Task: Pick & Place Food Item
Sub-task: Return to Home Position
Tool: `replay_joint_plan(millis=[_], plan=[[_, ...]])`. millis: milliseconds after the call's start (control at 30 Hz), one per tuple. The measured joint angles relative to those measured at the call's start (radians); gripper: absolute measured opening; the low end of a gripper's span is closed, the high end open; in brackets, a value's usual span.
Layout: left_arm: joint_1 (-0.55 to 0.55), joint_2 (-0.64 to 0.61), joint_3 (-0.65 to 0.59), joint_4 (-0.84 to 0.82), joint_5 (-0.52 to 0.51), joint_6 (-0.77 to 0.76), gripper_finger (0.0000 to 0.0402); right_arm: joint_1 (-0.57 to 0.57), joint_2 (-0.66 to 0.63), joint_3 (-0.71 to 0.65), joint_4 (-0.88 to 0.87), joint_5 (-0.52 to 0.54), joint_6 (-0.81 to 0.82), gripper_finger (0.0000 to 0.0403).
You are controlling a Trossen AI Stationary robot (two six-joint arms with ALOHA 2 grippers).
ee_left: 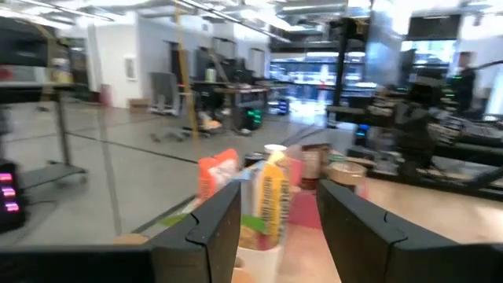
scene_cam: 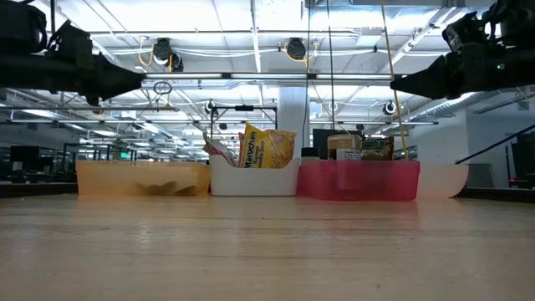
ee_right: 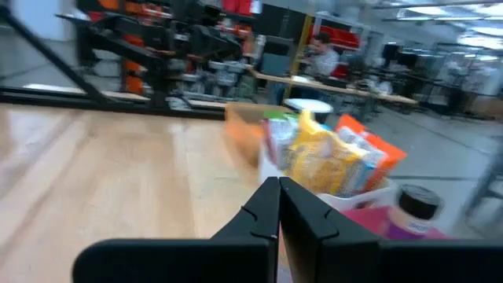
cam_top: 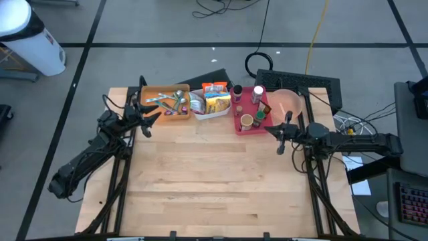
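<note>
Right gripper (ee_right: 279,185) was seen with fingers pressed together, nothing pinched between them. It was held above the table (cam_top: 214,181) near the right edge, just beside the near right corner of the pink bin (scene_cam: 359,184). Left gripper (ee_left: 279,195) was seen with fingers spread and nothing between them. It was held above the table near the far left corner, at the near left end of the orange bin (scene_cam: 142,178).

Three bins were lined up along the far edge of the table, side by side: the orange bin toward the left, a white bin (scene_cam: 253,181) in the middle and the pink bin toward the right. A dark-capped bottle (cam_top: 237,90) was stood upright in the far left corner of the pink bin. A white-capped bottle (cam_top: 258,92) and a few small jars were packed in with it; their labels could not be read. A yellow noodle packet (scene_cam: 269,147) was stood on end in the white bin among other packets. Spoons and other small things (cam_top: 170,100) were laid in the orange bin. A pale pink bowl (cam_top: 289,104) was set just beside the pink bin, toward the right edge. Both arms were held raised in the low view, well above the wood. A seated person (ee_right: 318,45) was noted in the room beyond.
</note>
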Motion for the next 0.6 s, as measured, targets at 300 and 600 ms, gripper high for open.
replay_joint_plan(millis=[300,600], plan=[[0.016,0.0,0.0,0.02,-0.248,-0.041,0.0172,0.0,-0.007,0.0,-0.006,0.045,0.051,0.0],[0.015,-0.006,0.0,-0.101,-0.181,-0.019,0.0172,0.0,-0.007,0.0,-0.006,0.051,0.052,0.0]])
